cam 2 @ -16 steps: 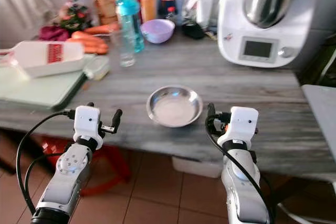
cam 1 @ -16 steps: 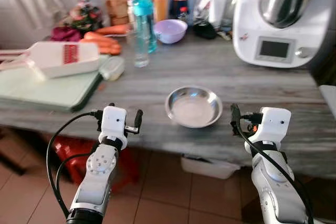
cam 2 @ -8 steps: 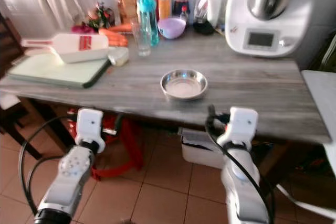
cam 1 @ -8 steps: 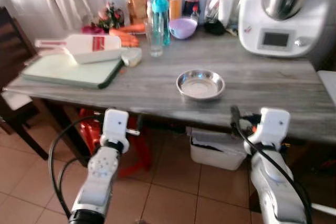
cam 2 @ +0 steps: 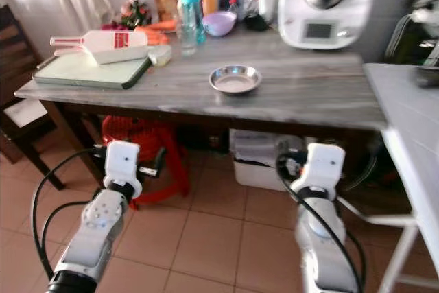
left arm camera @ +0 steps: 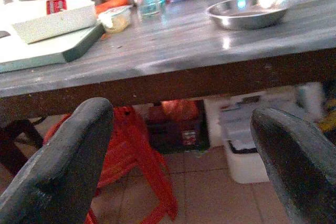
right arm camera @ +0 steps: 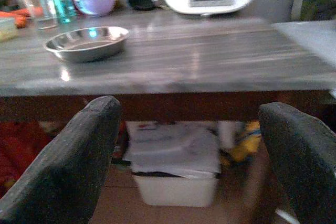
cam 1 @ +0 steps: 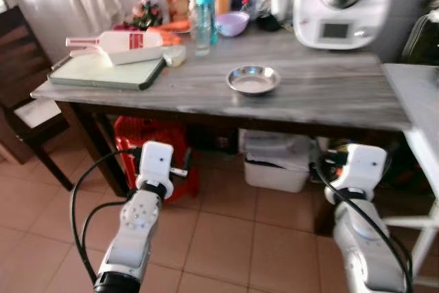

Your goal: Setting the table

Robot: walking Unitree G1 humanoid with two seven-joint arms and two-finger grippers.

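Note:
A shallow steel bowl point(cam 1: 253, 79) rests near the middle of the grey wooden table point(cam 1: 329, 97), and it has nothing in it. The bowl point(left arm camera: 249, 11) appears again in the left wrist view, and the bowl point(right arm camera: 86, 43) in the right wrist view. Both arms are held in front of the table, a little above the height of its top and well short of its edge. My left gripper point(cam 1: 184, 168) is open, its fingers point(left arm camera: 63, 166) spread wide with nothing between them. My right gripper point(cam 1: 321, 165) is open too, fingers point(right arm camera: 68, 161) wide apart and holding nothing.
At the table's left lie a green cutting board point(cam 1: 106, 71), a white slicer point(cam 1: 116, 40) and a small container point(cam 1: 175, 55). Bottles, a glass point(cam 1: 201, 32), a purple bowl point(cam 1: 233, 23) and a white kitchen machine point(cam 1: 339, 5) line the back. A red stool point(cam 1: 154, 142) and a white bin point(cam 1: 278, 166) sit beneath. A dark chair point(cam 1: 20, 66) is left, a white table point(cam 1: 418, 101) right.
The camera has backed away from the table, so the whole table and the floor tiles now show. Both grippers stayed at about the same height. The bowl stayed put.

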